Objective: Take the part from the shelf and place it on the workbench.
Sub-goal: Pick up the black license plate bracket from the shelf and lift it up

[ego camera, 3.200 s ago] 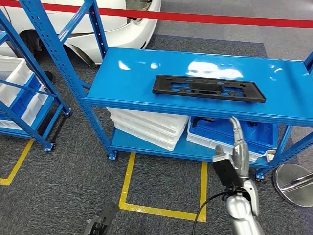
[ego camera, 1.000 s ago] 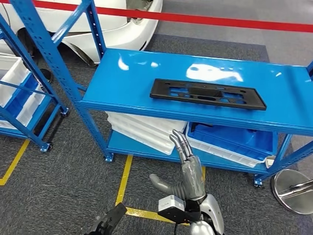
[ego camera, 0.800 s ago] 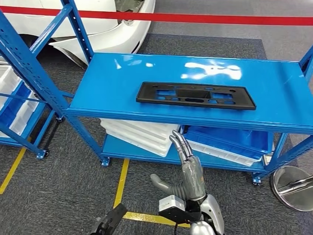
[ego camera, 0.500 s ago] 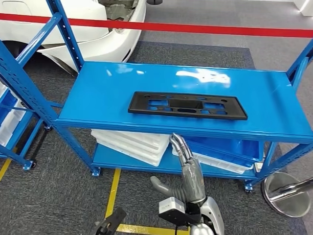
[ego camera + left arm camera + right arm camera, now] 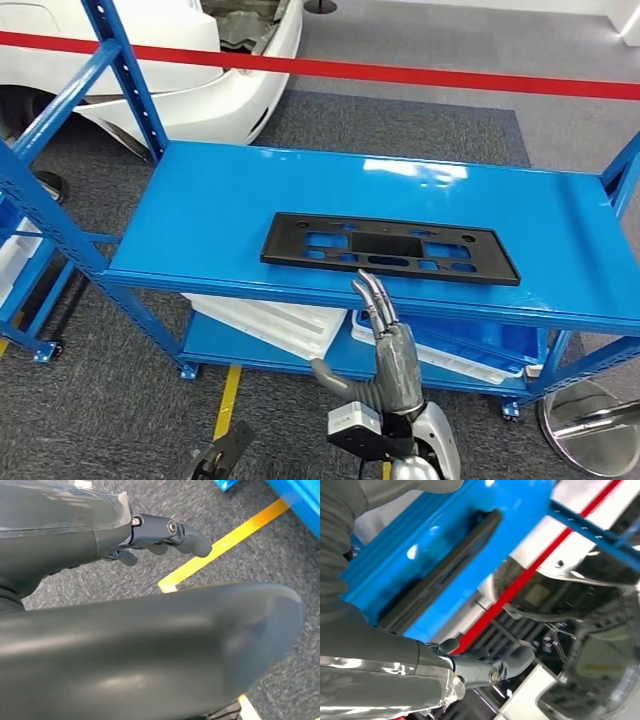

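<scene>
A car workshop or assembly hall. Just ahead of the right hand (image 5: 392,350) stands a blue steel shelf rack (image 5: 226,200) with white and blue plastic bins (image 5: 279,320) on its lower level. Beyond it, a white car (image 5: 196,70) sits behind a red barrier tape (image 5: 453,75). Below the hand, grey carpet carries yellow floor marking (image 5: 225,415).

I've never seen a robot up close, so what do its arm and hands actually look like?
The right hand is metallic grey with slim, segmented fingers and a thick grey thumb, on a rounded silver wrist carrying a small black box. In the wrist views, a grey cover and smooth dark fingers show on the left hand.
</scene>
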